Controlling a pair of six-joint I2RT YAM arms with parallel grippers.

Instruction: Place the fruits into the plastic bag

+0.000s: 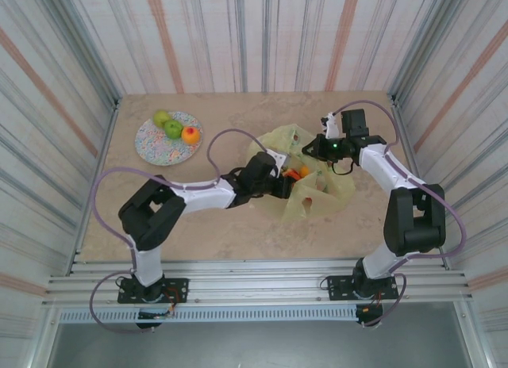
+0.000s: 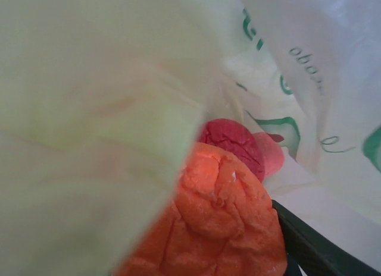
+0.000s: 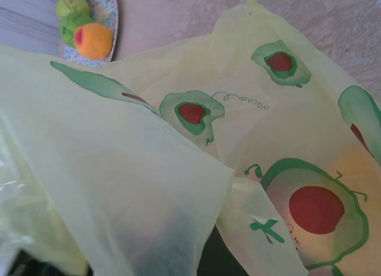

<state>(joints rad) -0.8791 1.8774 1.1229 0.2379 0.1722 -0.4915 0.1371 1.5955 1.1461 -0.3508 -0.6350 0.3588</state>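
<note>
The yellow-green plastic bag (image 1: 333,189) printed with avocados lies crumpled at centre right. My left gripper (image 1: 287,178) reaches into its mouth, with an orange fruit (image 1: 295,174) at its tip. In the left wrist view the wrinkled orange fruit (image 2: 220,228) sits against one dark finger (image 2: 309,246), and a red fruit (image 2: 235,145) lies behind it inside the bag (image 2: 89,109). Bag film hides the other finger. My right gripper (image 1: 316,148) is shut on the bag's far rim and holds it up (image 3: 238,68). Two green fruits (image 1: 162,117) (image 1: 173,129) and a yellow-orange peach (image 1: 190,134) rest on the plate.
The round speckled plate (image 1: 159,146) stands at the back left of the tan table, also in the right wrist view (image 3: 110,14). Striped walls close in the table on three sides. A metal rail runs along the near edge.
</note>
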